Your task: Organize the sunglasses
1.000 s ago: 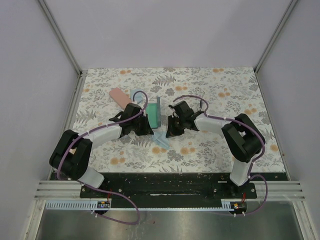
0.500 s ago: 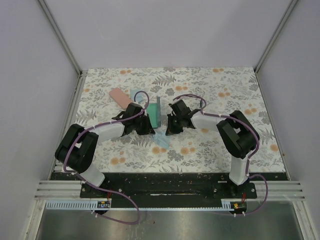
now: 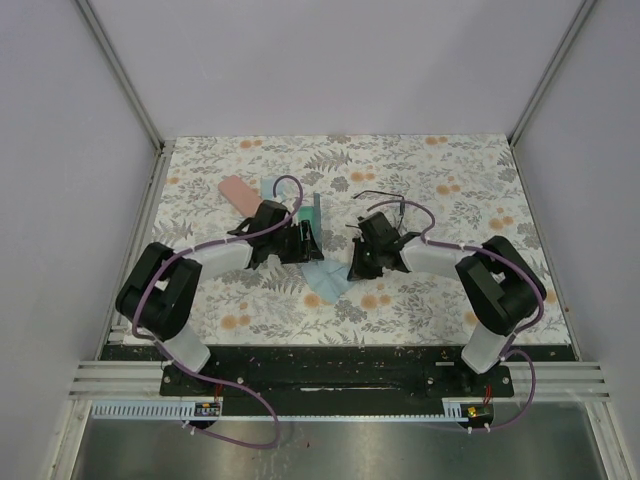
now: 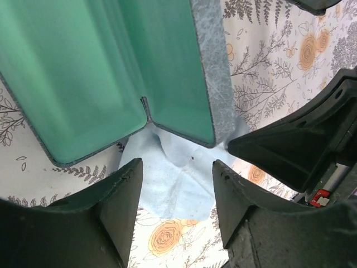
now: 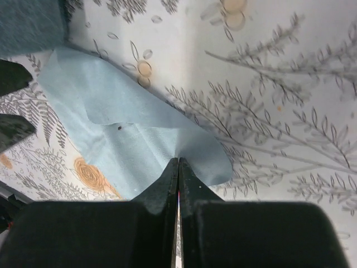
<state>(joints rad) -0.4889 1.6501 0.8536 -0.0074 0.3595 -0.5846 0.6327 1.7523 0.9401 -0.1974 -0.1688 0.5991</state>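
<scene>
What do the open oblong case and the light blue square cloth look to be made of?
The open oblong case looks rigid: smooth matte green lining, speckled grey-blue outside, perhaps felt or leatherette. The light blue square cloth seems thin soft fabric, likely microfibre; it folds and creases.

We find the black pair (image 3: 366,194) in the top view alone. It is a thin dark outline, wire-fine, with no thick rim. It lies low on the flowered table (image 3: 455,160), to the right of the open green-lined case (image 3: 314,210), apart from it and about level with its far end. Its long side runs roughly left to right, much as the far edge of the table does. It rests on bare tabletop. It shows so small that we cannot tell whether its arms are folded in or spread out, nor which way its lenses face.
</scene>
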